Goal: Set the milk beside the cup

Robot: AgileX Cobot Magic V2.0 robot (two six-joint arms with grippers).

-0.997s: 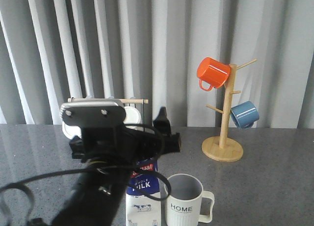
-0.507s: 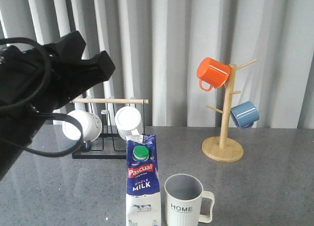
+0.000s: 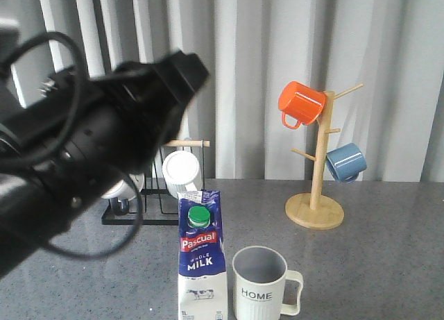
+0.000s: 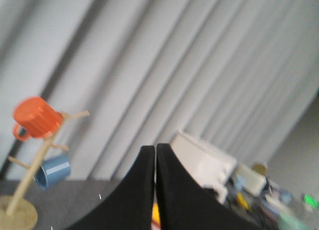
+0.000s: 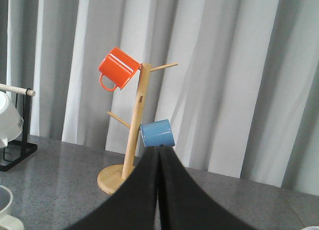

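The milk [image 3: 201, 261], a dark-blue and white carton with a green cap, stands upright at the table's front. The cup [image 3: 261, 284], pale and ribbed with "HOME" lettering, stands just right of it with a small gap, handle to the right. My left arm [image 3: 90, 153] is raised high at the left, above and clear of the carton. My left gripper [image 4: 155, 149] is shut and empty, facing the curtain. My right gripper [image 5: 159, 150] is shut and empty, and is out of the front view.
A wooden mug tree [image 3: 316, 210] at the back right holds an orange mug [image 3: 300, 103] and a blue mug [image 3: 345, 162]. A black rack with white mugs [image 3: 182, 171] stands behind the milk. Grey curtains hang along the back.
My left arm has risen from low over the milk to high at the left, then shifted a little to the right. The milk and cup have not moved.
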